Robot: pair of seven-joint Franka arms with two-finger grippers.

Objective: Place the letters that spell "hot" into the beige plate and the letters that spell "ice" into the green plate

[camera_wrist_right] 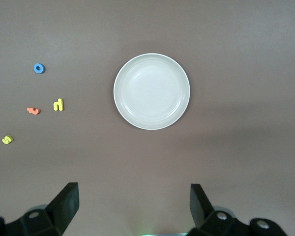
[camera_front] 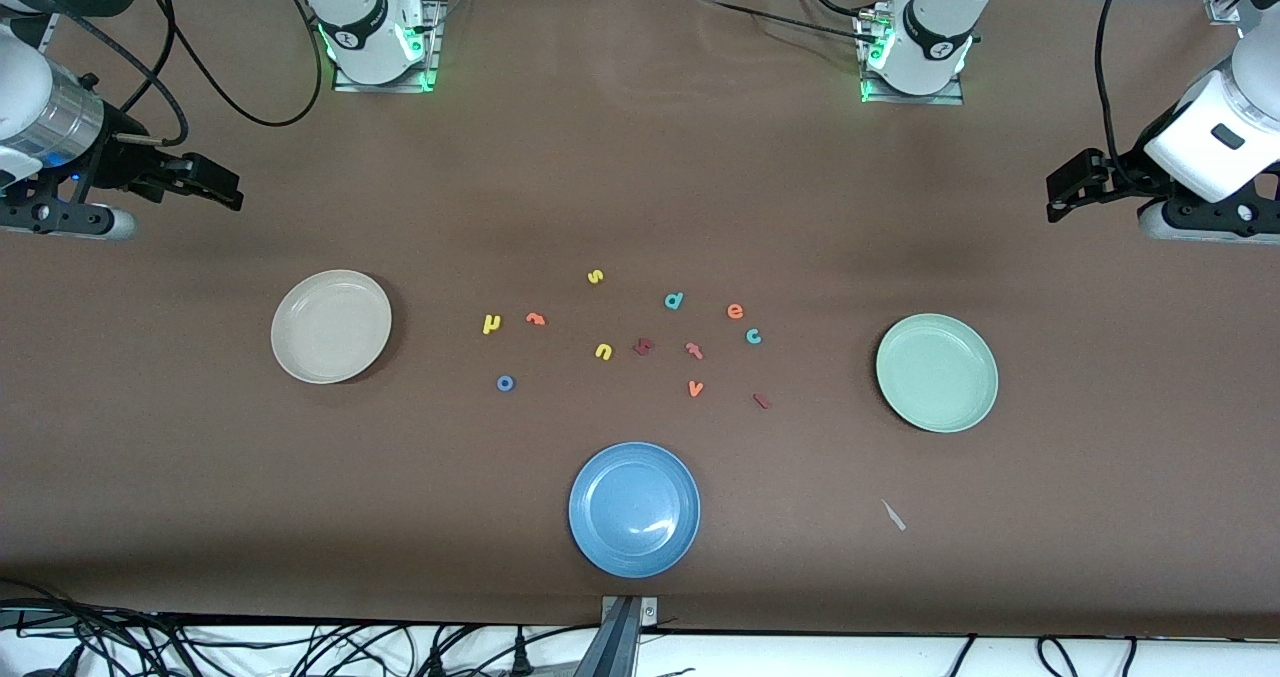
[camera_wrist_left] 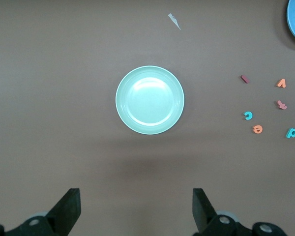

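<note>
Both grippers, left (camera_wrist_left: 135,211) and right (camera_wrist_right: 132,209), hang with jaws open, arms cut off by the frame edges

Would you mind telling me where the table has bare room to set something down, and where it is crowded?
Bare cloth lies between the beige plate and the yellow h, between the teal c and the green plate, and along the strip by the robot bases. Between those plates the letters crowd together, down to the blue plate.
</note>
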